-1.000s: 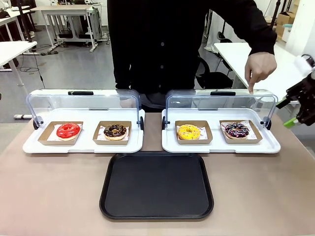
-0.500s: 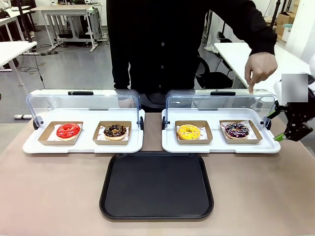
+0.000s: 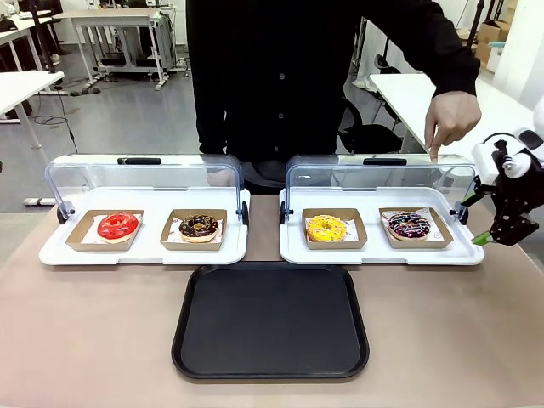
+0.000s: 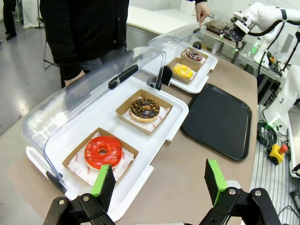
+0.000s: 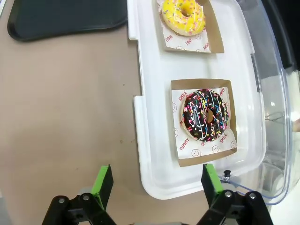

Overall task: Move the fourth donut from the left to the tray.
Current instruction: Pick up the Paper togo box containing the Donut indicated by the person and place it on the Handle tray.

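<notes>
The fourth donut (image 3: 410, 225), chocolate-glazed with pink and white drizzle and sprinkles, sits in a brown cardboard holder at the right end of the right display tray. In the right wrist view this donut (image 5: 205, 115) lies just ahead of my open right gripper (image 5: 157, 180). That right gripper (image 3: 473, 221) hovers beside the display tray's right end, holding nothing. The black tray (image 3: 270, 321) lies at the table's near middle, also seen as the tray (image 4: 218, 119) and the tray (image 5: 61, 18). My left gripper (image 4: 158, 183) is open near the left display tray. The fourth donut (image 4: 194, 56) shows far off.
A person's hand (image 3: 450, 119) points a finger down onto the raised clear lid (image 3: 382, 178) above the fourth donut. A yellow donut (image 3: 326, 228) shares that display tray. A red donut (image 3: 117, 225) and a chocolate donut (image 3: 199, 226) sit in the left display tray.
My right gripper has come down and left, from the picture's right edge to beside the right display tray's end. The person's pointing hand has stayed put.
</notes>
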Controlling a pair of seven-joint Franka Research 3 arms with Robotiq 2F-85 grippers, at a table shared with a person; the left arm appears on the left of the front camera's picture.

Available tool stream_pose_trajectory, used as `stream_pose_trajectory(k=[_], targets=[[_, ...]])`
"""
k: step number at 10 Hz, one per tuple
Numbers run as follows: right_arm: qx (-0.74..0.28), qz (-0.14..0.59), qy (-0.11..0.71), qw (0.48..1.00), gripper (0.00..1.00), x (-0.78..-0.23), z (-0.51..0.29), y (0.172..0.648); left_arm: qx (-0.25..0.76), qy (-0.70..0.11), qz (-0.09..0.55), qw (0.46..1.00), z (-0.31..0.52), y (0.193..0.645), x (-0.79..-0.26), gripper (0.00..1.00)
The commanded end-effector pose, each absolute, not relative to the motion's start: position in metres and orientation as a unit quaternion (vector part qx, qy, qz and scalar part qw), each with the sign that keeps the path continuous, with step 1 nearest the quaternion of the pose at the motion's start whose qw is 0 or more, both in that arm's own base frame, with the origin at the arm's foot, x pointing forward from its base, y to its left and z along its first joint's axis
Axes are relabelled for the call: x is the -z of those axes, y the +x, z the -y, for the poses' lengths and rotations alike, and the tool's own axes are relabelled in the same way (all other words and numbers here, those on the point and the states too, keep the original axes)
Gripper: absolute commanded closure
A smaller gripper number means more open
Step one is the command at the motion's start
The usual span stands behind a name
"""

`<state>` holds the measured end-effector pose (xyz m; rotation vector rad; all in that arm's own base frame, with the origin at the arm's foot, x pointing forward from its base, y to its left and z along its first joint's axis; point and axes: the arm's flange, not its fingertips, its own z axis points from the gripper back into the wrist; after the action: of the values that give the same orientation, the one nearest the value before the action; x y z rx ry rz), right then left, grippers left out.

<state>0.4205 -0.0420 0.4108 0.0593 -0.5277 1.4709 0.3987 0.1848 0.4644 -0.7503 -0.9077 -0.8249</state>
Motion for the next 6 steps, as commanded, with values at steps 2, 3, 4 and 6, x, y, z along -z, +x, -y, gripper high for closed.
stream_pose_trajectory(k=[2, 3, 4, 6], targets=[[-0.665, 0.215, 0.005, 0.716, 0.00, -0.397, 0.033, 0.430, 0.385, -0.344, 0.421, 0.746, -0.185, 0.397, -0.465, 0.00], [-0.668, 0.210, -0.006, 0.714, 0.00, -0.389, 0.031, 0.436, 0.385, -0.344, 0.421, 0.746, -0.185, 0.397, -0.465, 0.00], [-0.671, 0.208, -0.008, 0.712, 0.00, -0.381, 0.030, 0.440, 0.385, -0.344, 0.421, 0.746, -0.185, 0.397, -0.465, 0.00], [-0.674, 0.206, -0.026, 0.709, 0.00, -0.365, 0.028, 0.445, 0.385, -0.344, 0.421, 0.746, -0.185, 0.397, -0.465, 0.00]])
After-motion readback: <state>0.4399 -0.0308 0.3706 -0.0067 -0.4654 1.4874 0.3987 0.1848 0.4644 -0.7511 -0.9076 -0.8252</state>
